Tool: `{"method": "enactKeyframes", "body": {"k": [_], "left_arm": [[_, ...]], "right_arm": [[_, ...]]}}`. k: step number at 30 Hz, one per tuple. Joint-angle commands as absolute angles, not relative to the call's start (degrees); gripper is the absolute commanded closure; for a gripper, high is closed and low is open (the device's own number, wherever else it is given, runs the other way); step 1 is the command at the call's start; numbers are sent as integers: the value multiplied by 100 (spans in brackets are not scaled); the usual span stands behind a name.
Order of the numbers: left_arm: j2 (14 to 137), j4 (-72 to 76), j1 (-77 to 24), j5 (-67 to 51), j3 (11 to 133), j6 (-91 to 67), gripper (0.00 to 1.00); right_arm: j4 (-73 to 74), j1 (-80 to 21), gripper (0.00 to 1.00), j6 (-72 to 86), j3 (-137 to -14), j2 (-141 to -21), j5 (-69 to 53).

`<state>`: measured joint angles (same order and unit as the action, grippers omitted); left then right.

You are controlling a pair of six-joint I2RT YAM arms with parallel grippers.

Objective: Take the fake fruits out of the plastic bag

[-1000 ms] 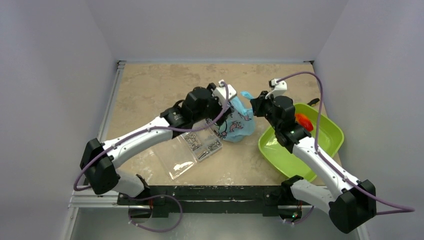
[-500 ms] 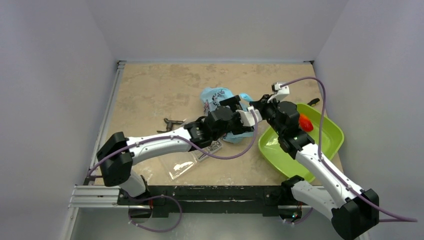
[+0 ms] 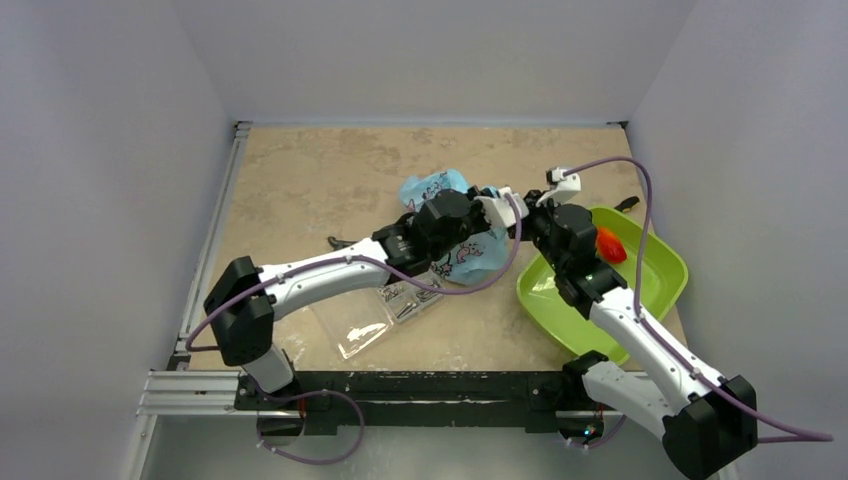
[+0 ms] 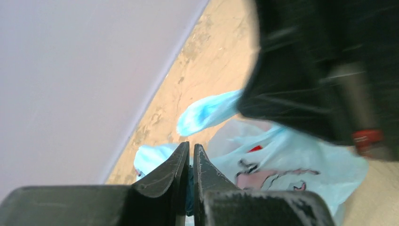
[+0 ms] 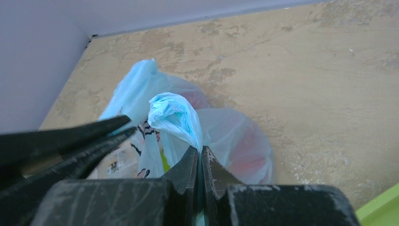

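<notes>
The light-blue printed plastic bag lies mid-table between both arms. My left gripper is shut with a fold of the bag's blue film pinched between its jaws. My right gripper is shut on the bag's twisted blue top. Both grippers meet over the bag in the top view, left gripper beside right gripper. A reddish fake fruit shows through the film, with a sliver of yellow-green beside it. Another red fake fruit sits in the lime tray.
The lime-green tray stands at the right, under my right arm. A clear compartment box lies below my left forearm, with a small black tool to its left. The left gripper's black fingers reach in from the left of the right wrist view.
My left gripper swung right to the bag with its jaws wide, then shut on the film. The right gripper stayed shut on the bag's top, barely shifting.
</notes>
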<state>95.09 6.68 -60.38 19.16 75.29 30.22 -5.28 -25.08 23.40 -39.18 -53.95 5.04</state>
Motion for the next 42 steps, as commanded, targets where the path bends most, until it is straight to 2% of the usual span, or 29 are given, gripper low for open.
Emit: {"method": "enactKeyframes", "body": {"k": [1,4,5,6,10,12,15,19,22,27,32,36,40,42], "left_arm": [[8838,335,-5478,1547,7873,2265,94],[8681,89,-5304,1029,7870,1970,92],[8683,35,-5267,919,7871,1912,93],[8687,12,-5219,820,7887,1843,100],[8779,-329,-5037,445,8076,1552,100],[8870,-404,-4939,657,8293,1287,100],[9224,-1074,-4740,1644,9228,658,100],[9975,-2656,-4396,2949,11196,-323,100],[10311,-3485,-4040,2966,12509,-849,100],[10306,-3718,-3468,2699,12966,-1176,100],[10028,-4101,-2907,1933,12735,-1645,100],[9650,-4357,-2865,715,12118,-2141,100],[8955,-3491,-2895,-592,10500,-3166,100],[8753,-3039,-2925,-1082,9851,-3723,100]], "right_arm": [[-471,-2491,100,2500,-4192,-5497,1009],[-443,-2487,100,2491,-4302,-5557,987],[-488,-2483,100,2499,-4299,-5522,969],[-560,-2482,100,2516,-4290,-5493,948],[-617,-2485,100,2528,-4498,-5543,869],[-650,-2485,100,2502,-4612,-5651,838],[-565,-2487,100,2360,-4909,-5926,1190],[-454,-2381,100,2210,-5694,-6508,1764],[-454,-2093,100,2112,-6357,-7037,1951],[-516,-1231,100,1954,-7624,-8217,1781],[-191,-917,100,1300,-9356,-9380,1591],[519,-913,100,1004,-10515,-10256,1097],[1035,-906,100,1058,-10850,-10638,768],[1314,-922,93,1242,-10769,-10624,685]]}}
